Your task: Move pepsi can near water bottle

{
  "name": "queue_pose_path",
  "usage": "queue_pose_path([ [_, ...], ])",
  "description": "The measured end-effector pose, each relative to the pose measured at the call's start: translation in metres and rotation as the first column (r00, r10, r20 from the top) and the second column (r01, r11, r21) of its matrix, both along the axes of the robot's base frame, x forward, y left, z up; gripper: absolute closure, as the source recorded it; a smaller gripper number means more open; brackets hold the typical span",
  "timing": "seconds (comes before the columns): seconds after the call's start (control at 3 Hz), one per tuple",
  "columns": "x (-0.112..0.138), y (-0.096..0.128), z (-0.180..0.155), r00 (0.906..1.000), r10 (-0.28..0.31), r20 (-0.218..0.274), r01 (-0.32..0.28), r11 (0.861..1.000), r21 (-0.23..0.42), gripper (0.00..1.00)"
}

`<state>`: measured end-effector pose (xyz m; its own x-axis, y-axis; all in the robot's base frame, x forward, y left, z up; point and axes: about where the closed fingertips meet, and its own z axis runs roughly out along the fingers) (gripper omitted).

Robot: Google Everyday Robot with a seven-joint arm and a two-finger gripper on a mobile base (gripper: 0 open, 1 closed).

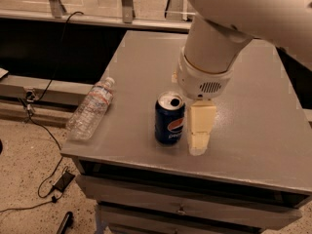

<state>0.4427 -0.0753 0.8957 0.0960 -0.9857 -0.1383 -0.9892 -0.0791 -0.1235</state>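
— Gripper (199, 141) first: sitting where?
— Hanging straight down from the big white arm (214, 52), over the front part of the grey table (253, 130), with its tip staying well above the surface. Standing just beside the pepsi can (169, 118), on the can's right, beside it rather than around it.
— Touching it?
— Looking very close, but not showing contact clearly enough to say.
— Clenching, releasing, grasping anything?
— No, staying open. Showing mostly as one pale block from this angle.
— And the can itself?
— Standing upright near the front edge of the table, a little left of the middle. Facing forward with its round logo and showing a dark opening in the silver top.
— Water bottle (91, 110)?
— Lying on its side along the left edge of the table, pointing its white cap toward the back. Keeping well apart from the can, with a stretch of grey tabletop lying between them.
— Anything else?
— Black cables (48, 179) trailing over the speckled floor at the left, and a drawer (180, 208) fronting the table below its top.
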Motion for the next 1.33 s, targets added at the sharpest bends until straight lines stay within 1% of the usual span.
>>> queue_pose_path([
  [0.33,0.001,0.012,0.004,0.9999,0.015,0.000,-0.015,0.999,0.031,0.00],
  [0.67,-0.001,0.030,0.006,0.9987,0.051,0.001,-0.051,0.998,0.036,0.00],
  [1.0,-0.001,0.030,0.006,0.9987,0.052,0.001,-0.052,0.998,0.036,0.00],
  [1.33,-0.001,0.031,0.007,0.9986,0.052,0.007,-0.053,0.998,0.037,0.18],
])
